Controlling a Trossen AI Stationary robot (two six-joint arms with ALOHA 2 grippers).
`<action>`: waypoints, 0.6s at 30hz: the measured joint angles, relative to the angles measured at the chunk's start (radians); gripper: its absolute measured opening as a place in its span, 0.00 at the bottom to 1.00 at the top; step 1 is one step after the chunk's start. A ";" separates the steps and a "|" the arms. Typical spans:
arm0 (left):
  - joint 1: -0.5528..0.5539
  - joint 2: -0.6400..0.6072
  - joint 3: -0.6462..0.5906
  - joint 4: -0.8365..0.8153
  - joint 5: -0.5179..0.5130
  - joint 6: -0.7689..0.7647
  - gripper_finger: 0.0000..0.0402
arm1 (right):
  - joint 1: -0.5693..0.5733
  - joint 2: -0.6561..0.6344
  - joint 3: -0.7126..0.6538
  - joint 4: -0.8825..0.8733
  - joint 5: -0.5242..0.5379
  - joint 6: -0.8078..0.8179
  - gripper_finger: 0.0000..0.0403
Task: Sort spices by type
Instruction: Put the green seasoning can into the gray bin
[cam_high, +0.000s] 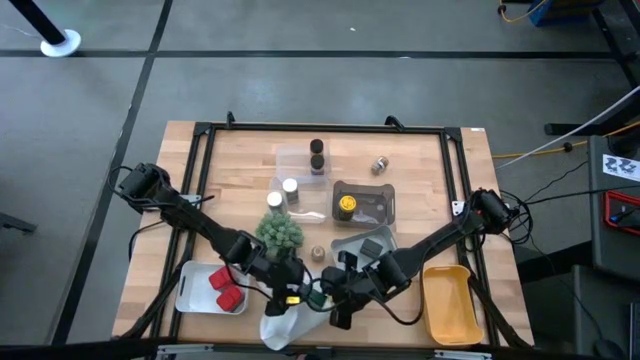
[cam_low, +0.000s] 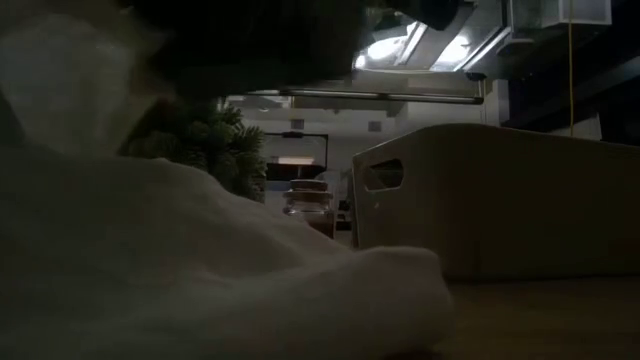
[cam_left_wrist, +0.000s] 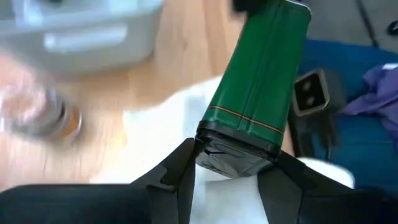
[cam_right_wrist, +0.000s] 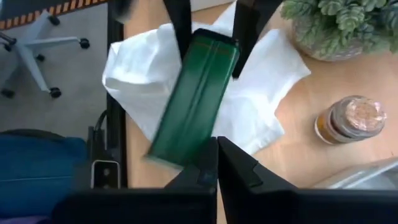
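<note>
Both arms are meeting at the near edge of the table (cam_high: 400, 140), over the white plastic bag (cam_high: 285, 325), and a green rectangular tin (cam_left_wrist: 261, 93) is passing between them. The left gripper (cam_left_wrist: 230, 180) is grasping one end of the tin, jaws clenched on its dark cap. The right gripper (cam_right_wrist: 216, 152) is sitting at the tin's other end; its jaws look nearly closed, but whether they are pinching the tin I cannot tell.

The tin is looking stiff and smooth-sided, probably light, and likely slippery on its flat painted faces, so a grip across the narrow sides near an end should hold best. A thin orange line is running around it near the cap; no writing is readable on it.

Around them, red packets (cam_high: 224, 290) are lying in a white tray (cam_high: 190, 290), a yellow-capped jar (cam_high: 346, 205) in a dark tray (cam_high: 385, 195), and a tan-filled jar (cam_right_wrist: 348, 121) is standing beside the green plant (cam_high: 280, 232). A yellow tray (cam_high: 448, 305) is sitting at the right.
</note>
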 joint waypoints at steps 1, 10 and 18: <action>-0.001 0.000 0.000 -0.025 0.000 -0.019 0.31 | -0.001 0.000 0.000 0.004 -0.007 0.008 0.01; 0.000 0.001 0.000 -0.102 -0.003 -0.079 0.32 | -0.015 0.003 0.000 0.017 -0.123 0.029 0.03; 0.000 0.001 0.000 -0.104 -0.003 -0.078 0.32 | -0.056 0.012 0.000 0.020 -0.200 0.104 0.30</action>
